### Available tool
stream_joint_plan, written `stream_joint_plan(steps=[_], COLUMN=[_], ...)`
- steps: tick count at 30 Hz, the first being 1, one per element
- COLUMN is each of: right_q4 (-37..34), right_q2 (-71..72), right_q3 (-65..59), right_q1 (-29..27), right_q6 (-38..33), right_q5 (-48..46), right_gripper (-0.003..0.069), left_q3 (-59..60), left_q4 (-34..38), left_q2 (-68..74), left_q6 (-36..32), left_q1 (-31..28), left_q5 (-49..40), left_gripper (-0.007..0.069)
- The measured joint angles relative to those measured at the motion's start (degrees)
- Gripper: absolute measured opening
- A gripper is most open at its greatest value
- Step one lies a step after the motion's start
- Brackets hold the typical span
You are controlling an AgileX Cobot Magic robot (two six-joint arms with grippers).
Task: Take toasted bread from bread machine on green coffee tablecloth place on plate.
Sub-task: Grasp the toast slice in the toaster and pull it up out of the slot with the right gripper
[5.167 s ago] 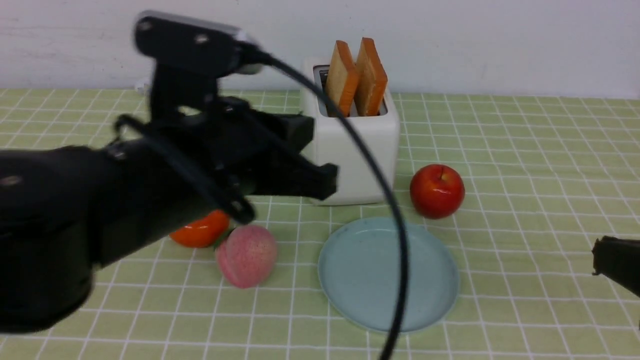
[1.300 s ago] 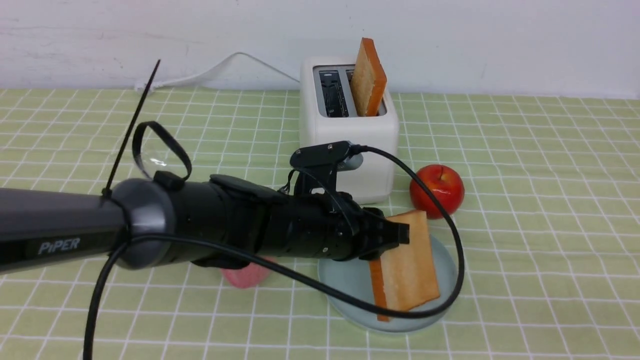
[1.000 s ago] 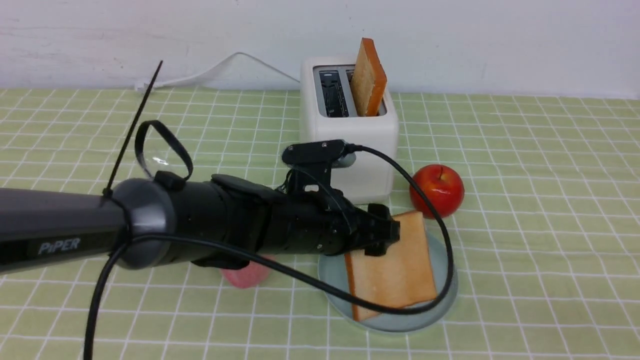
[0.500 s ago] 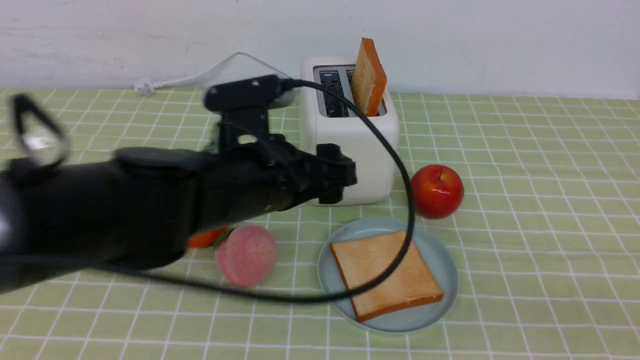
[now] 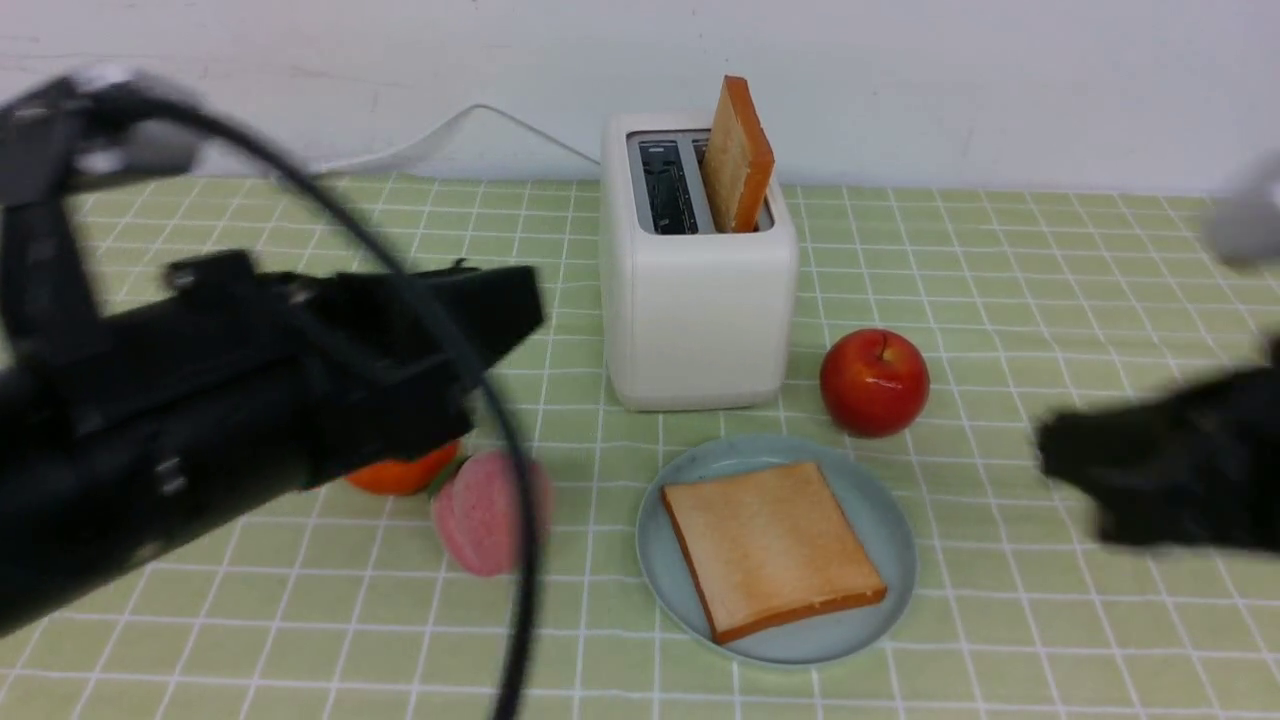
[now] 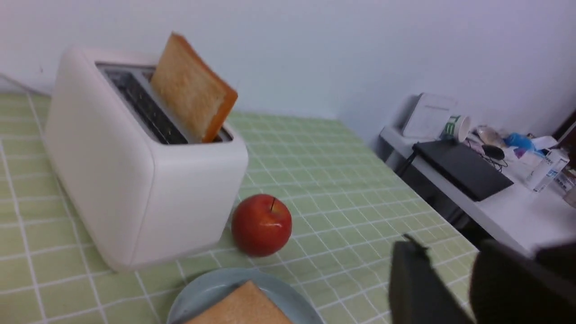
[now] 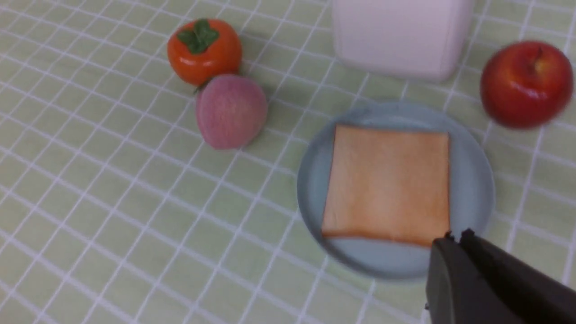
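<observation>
My left gripper stands narrowly parted, empty; my right gripper is pinched together on nothing. One toast slice lies flat on the plate, at 6 o'clock from the bread machine; the other slice leans in its slot. Coming in pinched, I might knock it askew, or bump the apple at the plate's 1 o'clock

One toast slice lies on the plate, just before the toaster; a second slice stands in its right slot.
</observation>
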State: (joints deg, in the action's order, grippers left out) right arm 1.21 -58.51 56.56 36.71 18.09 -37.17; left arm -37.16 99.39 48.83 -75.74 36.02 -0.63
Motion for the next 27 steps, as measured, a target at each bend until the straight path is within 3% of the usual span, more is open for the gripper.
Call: stream_joint_plan(steps=[1,3,9,15,19,23,27], right_q4=[0.05,0.05,-0.65,-2.69,-2.13,-0.04,3.81], right_q2=[-0.65,-9.29,-26.47,-44.08,-51.77,-57.09,-60.25], right_q3=[0.48,7.65,24.85,44.08,51.92,55.84,56.68], right_q1=[0.00,-1.00,-7.16,-11.43,-11.58,-11.58,-11.58], right_q6=[0.00,0.00,-0.16,-1.30,-2.48,-2.57,-2.57], right_q5=[0.31,1.27,0.57,0.19,0.24,1.59,3.45], right_gripper=[0.0029,0.0044,0.0132,0.0398,0.0503,0.0527,0.0498], left_q3=[0.24,3.82,11.15,16.32,16.69,16.69,16.69], left_q4=[0.00,0.00,-0.06,-0.25,-0.29,-0.29,-0.29], left_q2=[-0.74,-4.86,-13.05,-18.59,-18.94,-18.95,-18.95], left_q6=[-0.43,-3.62,-8.59,-14.53,-15.90,-16.07,-16.07], left_q1=[0.00,0.00,0.00,0.00,0.00,0.00,0.00], left_q5=[0.05,0.18,-2.83,-6.21,-6.34,-6.39,-6.21], left_gripper=[0.0125,-0.0005,-0.0013,-0.0013,-0.0013,-0.0013,-0.0013])
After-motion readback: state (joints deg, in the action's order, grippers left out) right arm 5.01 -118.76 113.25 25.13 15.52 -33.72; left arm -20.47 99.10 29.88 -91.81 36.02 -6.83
